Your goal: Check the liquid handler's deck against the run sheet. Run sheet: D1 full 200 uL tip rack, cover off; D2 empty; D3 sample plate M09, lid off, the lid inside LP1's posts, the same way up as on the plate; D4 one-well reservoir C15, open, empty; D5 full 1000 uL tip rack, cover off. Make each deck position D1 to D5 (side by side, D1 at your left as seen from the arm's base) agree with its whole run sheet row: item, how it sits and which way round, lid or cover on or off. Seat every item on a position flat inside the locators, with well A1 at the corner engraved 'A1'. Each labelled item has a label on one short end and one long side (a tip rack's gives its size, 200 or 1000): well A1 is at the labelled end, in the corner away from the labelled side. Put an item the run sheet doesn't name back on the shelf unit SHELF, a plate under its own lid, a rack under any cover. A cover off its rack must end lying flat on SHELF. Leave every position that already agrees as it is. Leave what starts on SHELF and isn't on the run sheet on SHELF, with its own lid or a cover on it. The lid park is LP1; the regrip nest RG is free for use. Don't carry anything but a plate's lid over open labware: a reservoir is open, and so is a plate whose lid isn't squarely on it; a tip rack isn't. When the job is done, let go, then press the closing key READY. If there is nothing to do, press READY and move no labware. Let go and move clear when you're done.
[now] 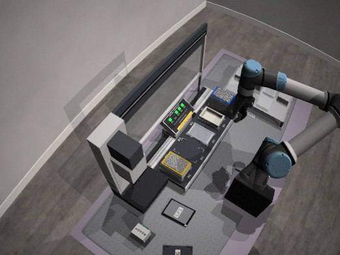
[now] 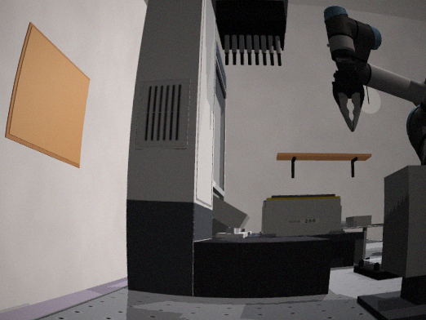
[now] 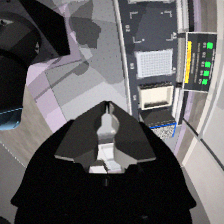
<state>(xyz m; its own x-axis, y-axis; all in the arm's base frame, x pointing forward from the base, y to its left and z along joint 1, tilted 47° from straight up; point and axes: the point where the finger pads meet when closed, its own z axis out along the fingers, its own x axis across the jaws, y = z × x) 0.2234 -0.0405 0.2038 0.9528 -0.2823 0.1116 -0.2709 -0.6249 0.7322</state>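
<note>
the claw [image 2: 352,122] hangs high in the air, pointing down, with its two fingers pressed together and nothing between them. in the top view it floats beside the far end of the dark deck [image 1: 195,162], next to the blue tip rack [image 1: 223,95].

five spots sit side by side along the deck. the tip rack with the yellow rim [image 1: 176,163] is at the near end, and its top is full of little dots with no cover on it. the side view shows "200" on its side. the next spot [image 1: 190,150] has only the dark deck floor and small corner marks. after that comes the sample plate [image 1: 200,133], pale and full of tiny wells. then comes the reservoir [image 1: 212,116], a white open box with one big well. the blue tip rack is last and has no cover.

a flat lid [image 1: 178,212] lies on the bench [image 1: 215,228] in a dark frame, well apart from the deck. the white ready key [image 1: 141,232] sits near the bench's front corner. a screen with green lights [image 1: 176,118] stands behind the deck. the shelf unit [image 1: 277,104] is past the claw, at the far end of the bench.
</note>
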